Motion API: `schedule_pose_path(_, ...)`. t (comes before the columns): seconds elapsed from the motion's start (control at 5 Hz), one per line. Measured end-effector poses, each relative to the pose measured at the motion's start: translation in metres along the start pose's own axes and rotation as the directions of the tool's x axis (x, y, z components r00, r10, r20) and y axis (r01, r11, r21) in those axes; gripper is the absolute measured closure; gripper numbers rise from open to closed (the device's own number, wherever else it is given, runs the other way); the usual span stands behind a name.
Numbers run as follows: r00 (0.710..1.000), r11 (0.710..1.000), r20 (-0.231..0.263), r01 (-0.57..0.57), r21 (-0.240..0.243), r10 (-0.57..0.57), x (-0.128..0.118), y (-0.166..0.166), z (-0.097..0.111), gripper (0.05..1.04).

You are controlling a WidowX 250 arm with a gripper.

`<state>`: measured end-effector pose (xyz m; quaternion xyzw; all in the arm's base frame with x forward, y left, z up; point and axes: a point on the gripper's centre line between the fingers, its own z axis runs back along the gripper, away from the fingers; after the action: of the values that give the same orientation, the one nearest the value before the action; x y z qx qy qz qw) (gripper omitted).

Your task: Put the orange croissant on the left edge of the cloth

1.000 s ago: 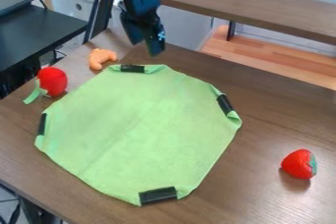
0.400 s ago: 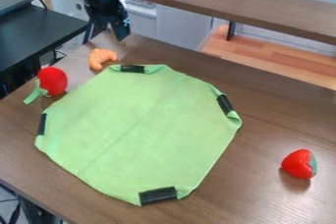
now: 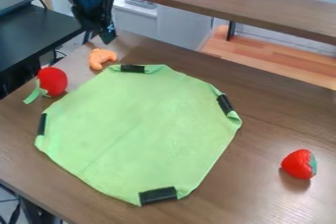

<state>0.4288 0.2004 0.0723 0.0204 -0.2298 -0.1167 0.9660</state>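
My gripper [image 3: 98, 38] hangs at the upper left, just above and behind the orange croissant [image 3: 101, 58], with a small gap between them in the view. The croissant lies on the brown table beyond the cloth's upper left corner, close to a black strip on the cloth. Spread over the middle of the table is the green cloth [image 3: 138, 129], its edges held by black strips. From this angle it cannot be made out how far apart the fingers stand.
A red round toy with a green leafy strip [image 3: 52, 81] sits left of the cloth. Toward the right edge of the table [image 3: 263, 115] lies a red strawberry [image 3: 299, 164]. Behind the table runs a raised brown shelf [image 3: 230, 2].
The gripper has moved left from above the cloth's top edge to near the croissant. Croissant, cloth and red toys have stayed where they were.
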Motion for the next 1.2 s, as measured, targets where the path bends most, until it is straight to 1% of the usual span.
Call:
schedule_pose_path(0.2,0.999,0.999,0.02,-0.05,0.009,0.05,-0.005,0.015,-0.018,0.083)
schedule_pose_path(0.4,0.997,0.996,0.025,-0.08,0.027,0.079,-0.008,0.024,-0.03,0.083)
schedule_pose_path(0.6,0.997,0.996,0.029,-0.077,0.048,0.075,-0.005,0.03,-0.029,0.083)
schedule_pose_path(0.8,0.997,0.995,0.027,-0.074,0.072,0.072,-0.005,0.034,-0.034,0.083)
schedule_pose_path(1.0,0.996,0.993,0.014,-0.084,0.089,0.083,-0.007,0.039,-0.043,0.083)
schedule_pose_path(1.2,0.996,0.992,0.008,-0.084,0.091,0.084,-0.005,0.039,-0.052,0.083)
